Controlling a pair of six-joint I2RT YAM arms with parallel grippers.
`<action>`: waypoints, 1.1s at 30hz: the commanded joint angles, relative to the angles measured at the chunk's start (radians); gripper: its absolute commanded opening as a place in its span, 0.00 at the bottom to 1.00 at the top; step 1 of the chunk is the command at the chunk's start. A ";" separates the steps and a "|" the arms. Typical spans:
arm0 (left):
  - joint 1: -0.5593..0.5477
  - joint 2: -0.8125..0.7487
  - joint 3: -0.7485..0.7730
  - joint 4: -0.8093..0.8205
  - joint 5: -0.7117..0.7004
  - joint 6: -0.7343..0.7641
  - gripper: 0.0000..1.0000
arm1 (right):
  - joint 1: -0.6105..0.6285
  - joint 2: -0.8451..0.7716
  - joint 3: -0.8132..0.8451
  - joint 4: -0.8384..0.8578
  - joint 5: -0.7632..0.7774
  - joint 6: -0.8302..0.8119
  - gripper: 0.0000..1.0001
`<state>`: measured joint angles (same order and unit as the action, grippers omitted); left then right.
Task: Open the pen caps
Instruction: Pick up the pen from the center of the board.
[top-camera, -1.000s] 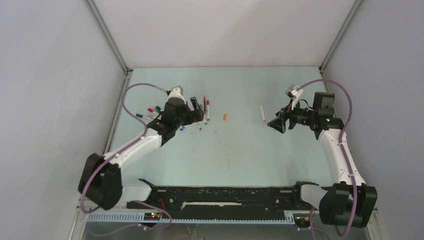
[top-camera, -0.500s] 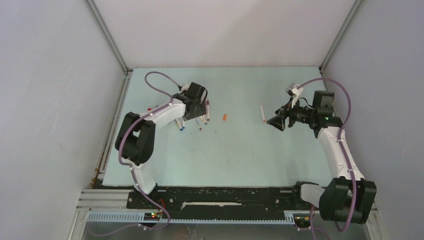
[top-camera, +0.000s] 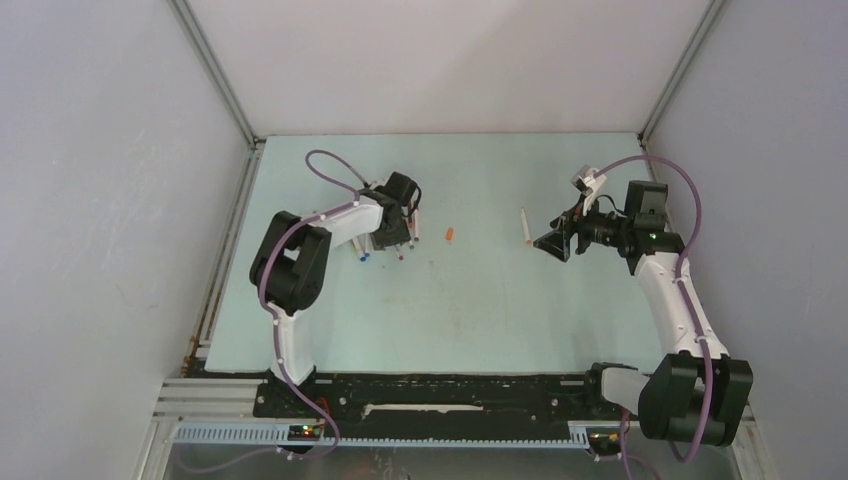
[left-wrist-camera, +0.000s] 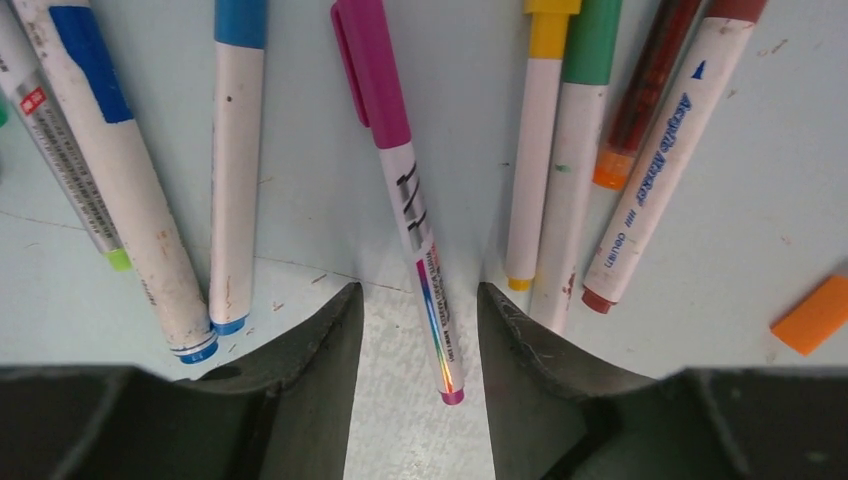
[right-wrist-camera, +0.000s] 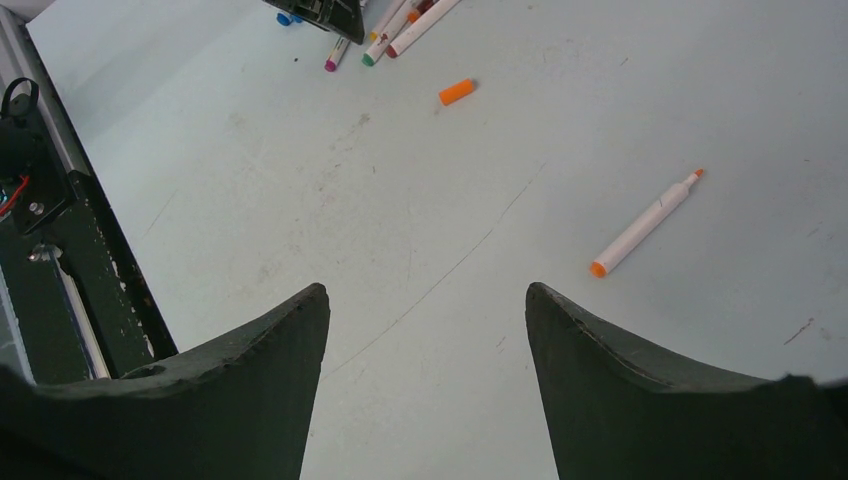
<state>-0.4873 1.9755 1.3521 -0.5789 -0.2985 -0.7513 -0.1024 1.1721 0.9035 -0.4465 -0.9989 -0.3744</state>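
Where grey walls (top-camera: 100, 200) box table (top-camera: 480, 300) | left pincer (left-wrist-camera: 417, 295) spread astride pen (left-wrist-camera: 400, 180) | right pincer (right-wrist-camera: 425, 295) spread

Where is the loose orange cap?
In the top view, the orange cap lies alone on the table between the pen cluster at the left gripper and the uncapped orange pen.

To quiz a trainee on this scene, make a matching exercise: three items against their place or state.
Items:
1. magenta-capped pen
2. orange cap
3. orange-tipped pen

Place or state:
A. tip bare, cap off
B. loose, on no pen
C. between the jaws of the left gripper

Pairs: 1-C; 2-B; 3-A
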 joint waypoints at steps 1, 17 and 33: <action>0.001 0.021 0.055 0.008 0.014 -0.001 0.48 | -0.002 0.004 0.000 0.022 -0.018 -0.008 0.74; 0.027 0.020 -0.028 0.054 0.052 -0.005 0.28 | -0.003 0.002 0.000 0.020 -0.023 -0.007 0.75; 0.027 -0.195 -0.118 0.064 -0.011 0.058 0.00 | -0.010 -0.011 0.000 0.017 -0.046 -0.005 0.75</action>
<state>-0.4622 1.9114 1.2770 -0.5228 -0.2729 -0.7261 -0.1074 1.1763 0.9035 -0.4465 -1.0115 -0.3744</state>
